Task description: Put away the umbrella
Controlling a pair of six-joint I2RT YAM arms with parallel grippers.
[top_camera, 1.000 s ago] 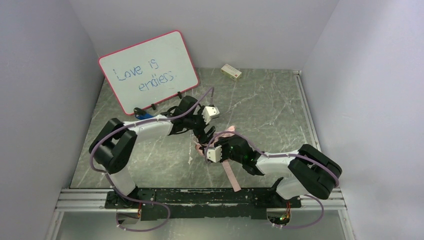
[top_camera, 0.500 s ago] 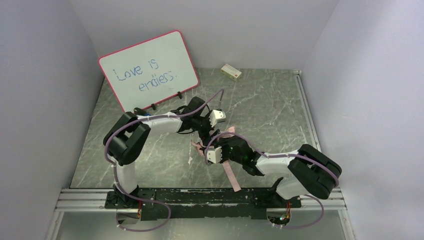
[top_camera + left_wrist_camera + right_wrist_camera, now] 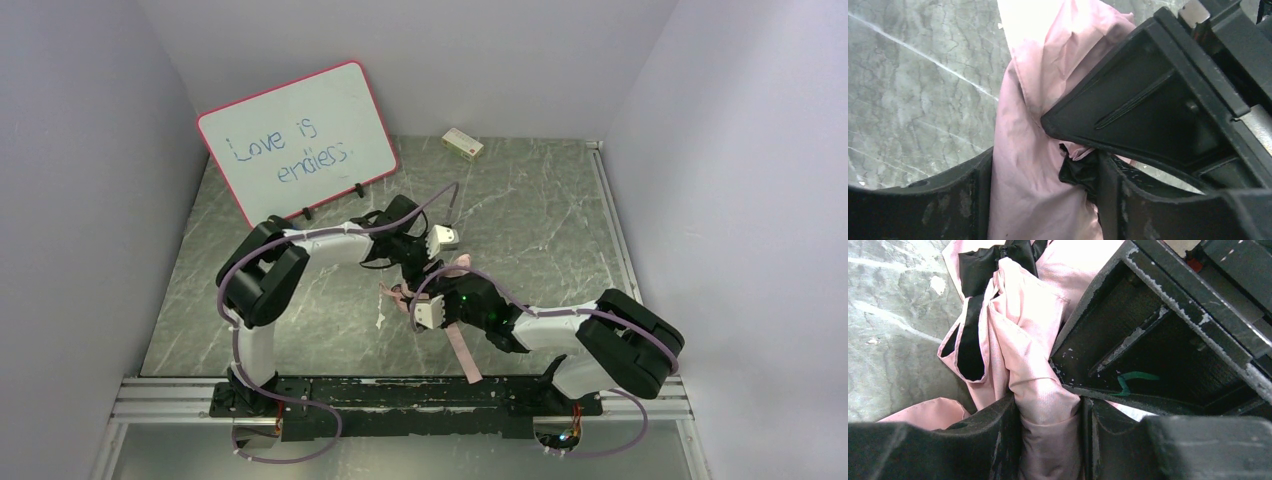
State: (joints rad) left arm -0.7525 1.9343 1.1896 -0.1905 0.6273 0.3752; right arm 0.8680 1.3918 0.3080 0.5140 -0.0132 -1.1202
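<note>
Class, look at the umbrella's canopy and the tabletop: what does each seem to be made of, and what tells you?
Umbrella canopy: thin woven fabric, likely polyester, slight sheen; it creases and bunches.
Tabletop: grey-green marble look, white veins; possibly printed laminate.

The left arm (image 3: 325,245) and right arm (image 3: 555,325) are white-and-black, wrapped by lilac cables (image 3: 222,290).

Middle was jammed: left gripper (image 3: 412,268) and right gripper (image 3: 408,297) sat nose to nose on the umbrella (image 3: 461,347). Whiteboard (image 3: 298,142) blocked back left, small box (image 3: 462,144) far back; right side of the table (image 3: 560,235) was open.
</note>
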